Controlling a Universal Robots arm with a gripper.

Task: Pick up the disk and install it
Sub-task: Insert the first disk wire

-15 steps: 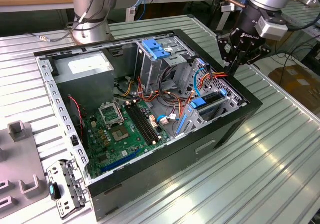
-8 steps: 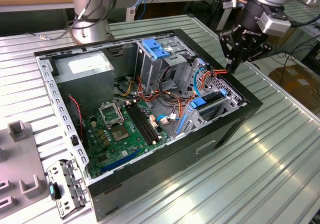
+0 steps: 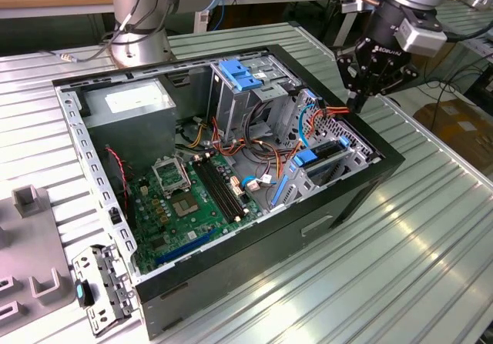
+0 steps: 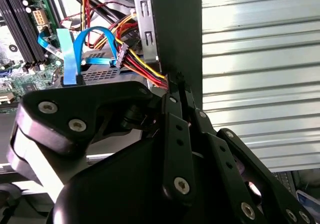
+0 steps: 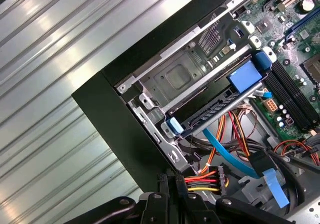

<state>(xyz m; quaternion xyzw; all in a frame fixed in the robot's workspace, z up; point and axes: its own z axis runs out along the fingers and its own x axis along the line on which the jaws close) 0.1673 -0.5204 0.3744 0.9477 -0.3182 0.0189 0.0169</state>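
One disk [image 5: 207, 111] sits seated in the drive cage at a corner of the open computer case [image 3: 254, 261].

One gripper [image 3: 357, 105] hangs just over that corner. In both wrist views its fingers [image 4: 176, 129] are closed on a bundle of red, yellow and black wires [image 5: 205, 180]. Two blue rail ends flank the disk's dark edge. One white sticker marks the grey box [image 3: 127, 101], its print too small to read. The case lies on a ribbed metal surface [image 3: 408, 282].
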